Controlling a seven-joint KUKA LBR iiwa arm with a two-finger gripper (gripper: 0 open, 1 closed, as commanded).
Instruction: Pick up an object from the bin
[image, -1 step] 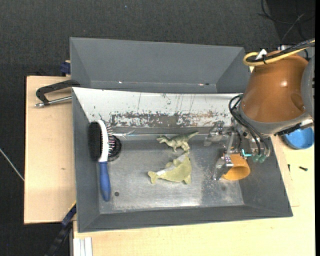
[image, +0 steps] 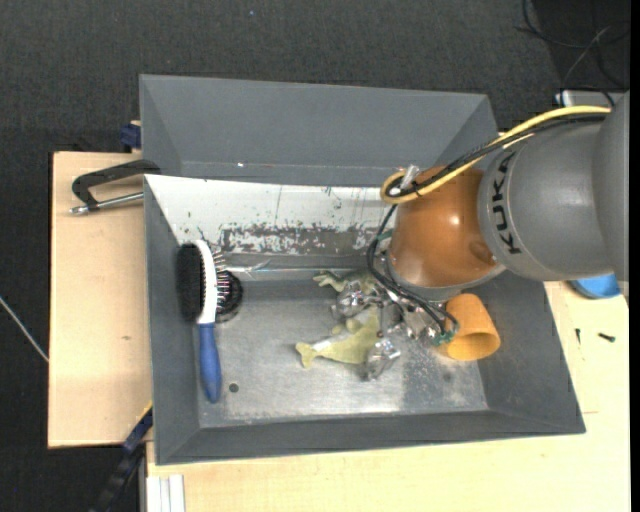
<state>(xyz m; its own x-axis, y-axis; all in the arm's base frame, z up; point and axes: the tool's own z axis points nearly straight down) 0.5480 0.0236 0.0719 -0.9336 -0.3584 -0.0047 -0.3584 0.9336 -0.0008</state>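
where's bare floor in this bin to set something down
Bare floor lies between the blue-handled hairbrush and the yellowish rubber toy, and along the front wall of the bin below that toy. It is crowded at the right, where the end effector sits over the toy beside the orange cup.

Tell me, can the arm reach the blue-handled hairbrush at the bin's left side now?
Probably yes. The hairbrush lies alone with nothing on it; the tool hangs over a yellowish toy mid-bin. The bin wall beside the brush may hinder.
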